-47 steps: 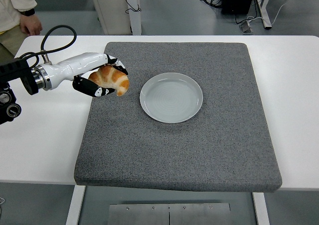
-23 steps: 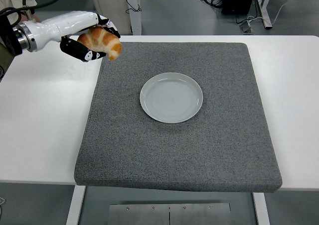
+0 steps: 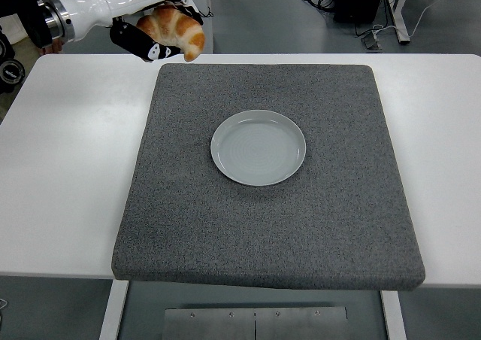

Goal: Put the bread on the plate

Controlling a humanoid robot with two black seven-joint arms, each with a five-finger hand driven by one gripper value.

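The left hand (image 3: 154, 31) is closed around a croissant (image 3: 174, 30), gripping it from behind and beneath with black fingers (image 3: 143, 45) that curl under the pastry. Hand and croissant hang in the air above the far left corner of the grey mat (image 3: 270, 227), clear of every surface. The right arm does not show.

As for progress, the pick-up looks complete: the bread is off the table and firmly in the grip. The placing is not yet done. The plate (image 3: 258, 147) lies empty, well apart from the hand, to its right and nearer the robot, about the middle of the mat. What is left, by my reading, is to carry the croissant across and down over the plate, lower it and let go.

The croissant is a curved crescent, golden brown with paler bands across its ridged, flaky-looking crust; one pointed end dips down past the fingers. The plate is round, shallow and pale grey-white, glossy, with a smooth raised rim. The mat is a thick square slab with a coarse, speckled, felt-like surface and rounded corners. It rests on a smooth white table (image 3: 68, 167). The hand's forearm is a glossy white shell joined to a metal wrist.
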